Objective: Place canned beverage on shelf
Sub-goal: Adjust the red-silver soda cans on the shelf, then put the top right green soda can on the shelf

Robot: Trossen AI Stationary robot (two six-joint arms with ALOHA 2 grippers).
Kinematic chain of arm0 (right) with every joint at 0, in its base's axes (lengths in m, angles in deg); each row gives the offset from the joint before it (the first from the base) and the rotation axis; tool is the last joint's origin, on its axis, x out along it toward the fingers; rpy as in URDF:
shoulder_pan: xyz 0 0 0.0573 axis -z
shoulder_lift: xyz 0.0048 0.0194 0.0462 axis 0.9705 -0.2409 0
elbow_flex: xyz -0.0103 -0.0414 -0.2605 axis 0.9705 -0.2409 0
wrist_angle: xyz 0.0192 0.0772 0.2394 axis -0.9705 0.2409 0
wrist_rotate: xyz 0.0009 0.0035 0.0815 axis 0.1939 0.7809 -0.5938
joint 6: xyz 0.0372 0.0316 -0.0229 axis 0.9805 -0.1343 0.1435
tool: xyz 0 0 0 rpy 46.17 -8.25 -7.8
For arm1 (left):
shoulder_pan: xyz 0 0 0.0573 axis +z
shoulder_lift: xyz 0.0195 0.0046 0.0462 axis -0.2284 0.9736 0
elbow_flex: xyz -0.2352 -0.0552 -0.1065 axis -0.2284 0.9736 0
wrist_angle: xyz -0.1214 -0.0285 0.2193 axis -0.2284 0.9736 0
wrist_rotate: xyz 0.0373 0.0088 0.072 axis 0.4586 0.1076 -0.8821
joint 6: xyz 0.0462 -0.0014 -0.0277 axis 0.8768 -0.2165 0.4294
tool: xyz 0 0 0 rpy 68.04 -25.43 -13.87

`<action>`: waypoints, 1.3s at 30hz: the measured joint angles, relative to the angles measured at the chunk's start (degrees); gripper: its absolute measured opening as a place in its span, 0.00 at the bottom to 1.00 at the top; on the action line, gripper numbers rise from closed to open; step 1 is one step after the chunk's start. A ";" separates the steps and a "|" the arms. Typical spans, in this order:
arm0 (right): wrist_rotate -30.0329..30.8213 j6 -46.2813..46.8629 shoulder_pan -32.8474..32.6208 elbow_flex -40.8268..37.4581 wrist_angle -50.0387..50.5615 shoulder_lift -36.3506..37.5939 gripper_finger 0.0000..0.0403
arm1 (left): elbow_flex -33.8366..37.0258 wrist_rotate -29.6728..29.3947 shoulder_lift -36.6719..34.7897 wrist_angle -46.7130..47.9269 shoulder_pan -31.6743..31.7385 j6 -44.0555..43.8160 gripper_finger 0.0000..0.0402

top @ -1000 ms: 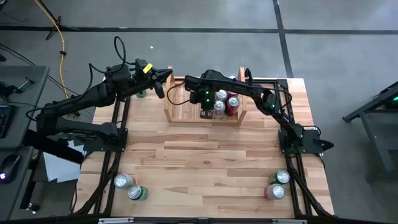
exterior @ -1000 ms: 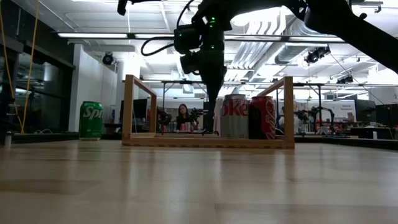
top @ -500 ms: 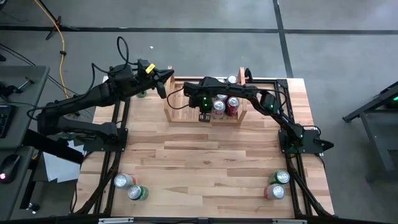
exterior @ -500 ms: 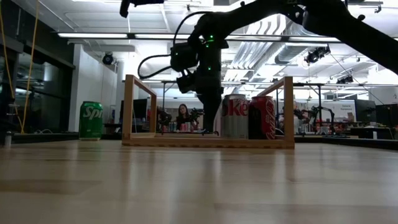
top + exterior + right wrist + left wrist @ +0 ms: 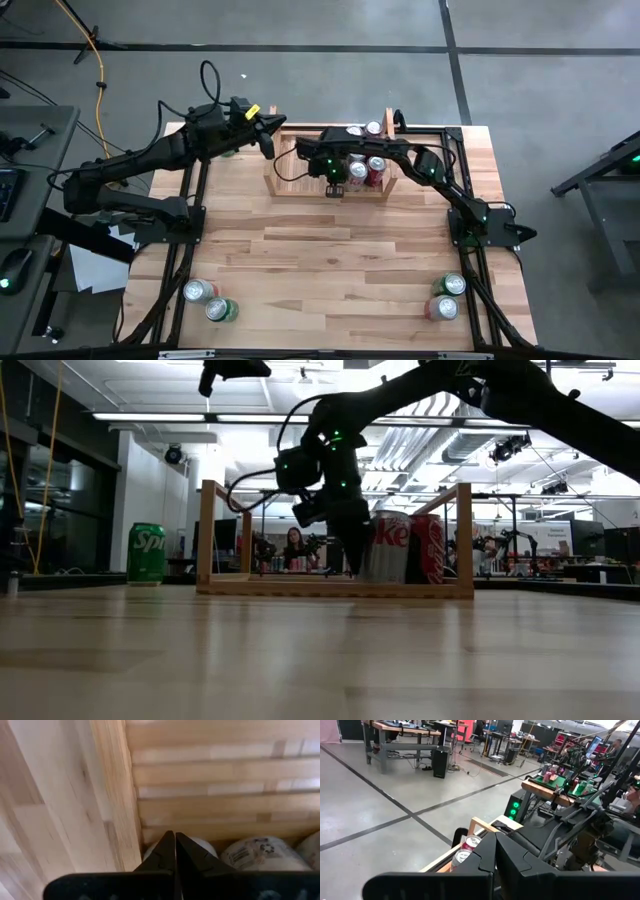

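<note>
The pale wooden shelf (image 5: 290, 187) stands at the table's far middle. A silver can (image 5: 388, 547) and a red can (image 5: 428, 548) stand on its slatted base (image 5: 225, 770), toward its right side board. My right gripper (image 5: 351, 568) is shut, points straight down inside the shelf and stands just left of the silver can, which leans toward the red can. My left gripper (image 5: 270, 135) is shut and hovers high near the shelf's left side board, holding nothing. A green can (image 5: 146, 553) stands on the table left of the shelf. My right gripper comes from above, its shut fingers pointing down. The outer side of one finger (image 5: 356, 545) lies against the silver can's left wall (image 5: 370, 545). The can tilts toward the red can, its bottom on the shelf's slats.
Two more cans (image 5: 362, 130) stand inside the shelf at its far end. Two cans (image 5: 210, 300) stand at the near left corner and two cans (image 5: 447, 296) at the near right. The wide wooden middle of the table (image 5: 330, 250) is bare.
My right gripper has gone down into the shelf, staying shut, beside the silver can. The silver can has shifted toward the red can and now tilts against it. My left gripper has drifted slightly toward the shelf.
</note>
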 joint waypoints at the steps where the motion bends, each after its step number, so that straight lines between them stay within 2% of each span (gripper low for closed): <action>1: 0.51 -0.05 0.00 0.00 0.52 -0.21 0.00 | 0.00 0.01 0.00 0.00 0.00 0.00 0.00; 9: 0.77 -0.49 0.31 0.00 0.28 -0.45 0.00 | 0.00 0.02 0.00 0.03 0.00 0.45 0.00; 22: -3.05 -1.10 0.47 0.01 -5.59 -0.01 0.00 | 0.00 0.02 -0.02 0.08 0.00 2.32 0.00; 29: -3.34 -2.15 3.21 8.07 -7.28 2.28 0.00 | 0.00 0.09 -4.75 0.08 0.77 8.91 0.00; 32: -3.50 -2.01 5.42 9.84 -9.35 5.31 0.00 | -0.03 0.88 -7.65 1.33 0.76 10.70 0.00; 36: -6.11 -0.38 8.69 7.59 -10.98 13.19 0.00 | 0.20 7.19 -11.95 6.42 0.76 13.41 0.00; 39: -7.78 0.64 10.39 7.46 -10.60 18.10 0.00 | 4.86 9.64 -16.01 3.60 0.74 13.94 0.00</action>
